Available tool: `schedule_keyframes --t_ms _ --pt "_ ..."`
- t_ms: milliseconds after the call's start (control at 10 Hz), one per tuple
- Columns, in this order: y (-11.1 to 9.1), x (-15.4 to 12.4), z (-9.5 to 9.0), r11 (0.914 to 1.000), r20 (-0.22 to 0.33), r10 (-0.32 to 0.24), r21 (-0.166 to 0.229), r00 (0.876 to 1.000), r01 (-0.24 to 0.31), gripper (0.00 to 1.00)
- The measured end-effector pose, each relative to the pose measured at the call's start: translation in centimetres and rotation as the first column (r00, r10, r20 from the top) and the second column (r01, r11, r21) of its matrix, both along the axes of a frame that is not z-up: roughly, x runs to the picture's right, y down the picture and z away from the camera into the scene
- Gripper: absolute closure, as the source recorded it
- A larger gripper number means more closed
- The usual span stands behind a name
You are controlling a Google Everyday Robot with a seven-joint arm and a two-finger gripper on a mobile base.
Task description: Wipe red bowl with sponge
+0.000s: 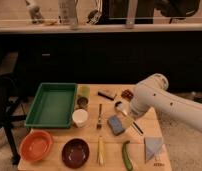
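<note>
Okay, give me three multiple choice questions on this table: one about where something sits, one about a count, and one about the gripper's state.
1. Where is the red bowl?
A) in the tray
B) beside the cloth
C) at the front left corner of the table

2. How many bowls are there?
A) one
B) two
C) three

3. The gripper is:
A) open, next to the sponge
B) shut on the fork
C) out of view

Answers:
1 C: it sits in front of the tray, left of the dark bowl.
2 B: only the red and dark ones show.
3 A: it holds nothing, and the sponge lies flat beside it.
</note>
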State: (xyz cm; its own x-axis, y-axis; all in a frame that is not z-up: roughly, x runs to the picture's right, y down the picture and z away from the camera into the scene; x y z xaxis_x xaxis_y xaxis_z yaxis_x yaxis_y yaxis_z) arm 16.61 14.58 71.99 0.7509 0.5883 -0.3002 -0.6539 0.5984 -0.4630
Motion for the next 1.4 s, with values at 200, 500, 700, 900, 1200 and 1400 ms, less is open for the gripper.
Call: schedule_keyframes --t_ms 200,500,700,900,1200,1400 --pt "0.8 -1.1 1.1 0.9995 -0.020 0.031 -0.005 0.999 -0.032 0.20" --pt "2.7 -1.7 2.6 0.9899 -0.088 0.138 -0.020 0.987 -0.140 0.20" --pt "3.6 -2.9 3.4 0.9868 -0.086 0.157 -0.026 0.984 -0.160 0.20" --pt "4.2 -3.8 3.9 0.9864 -0.078 0.162 -0.015 0.984 -0.163 0.20" --pt "5.1 -4.9 4.6 0.9855 -0.045 0.168 0.031 0.985 -0.167 0.20" --pt "5.7 -5.6 5.4 0.9861 -0.027 0.163 0.038 0.986 -0.162 0.20"
